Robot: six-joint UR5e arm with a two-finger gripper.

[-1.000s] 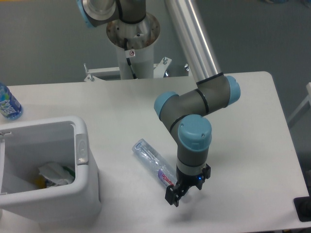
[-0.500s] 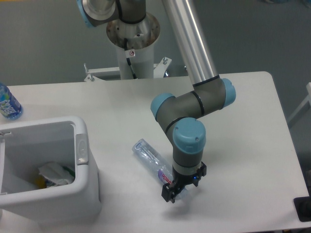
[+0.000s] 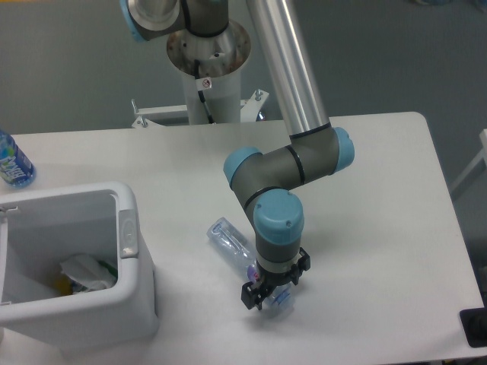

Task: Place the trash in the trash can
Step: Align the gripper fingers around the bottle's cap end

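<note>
Presently, operator, your end effector is down over the cap end of the clear plastic bottle, which lies on its side on the white tabletop, to the right of the trash can and clear of its wall. You will see the bottle's transparent base pointing up and left, toward the trash can's oval side latch; the purple label end disappears beneath the wrist. The fingers straddle the bottle, but they are open, not clenched on it. Note crumpled white and green refuse inside the trash can, its exact make-up unclear. A blue-labelled bottle stands upright at the tabletop's far-left edge, behind the trash can and well apart from the arm.
</note>
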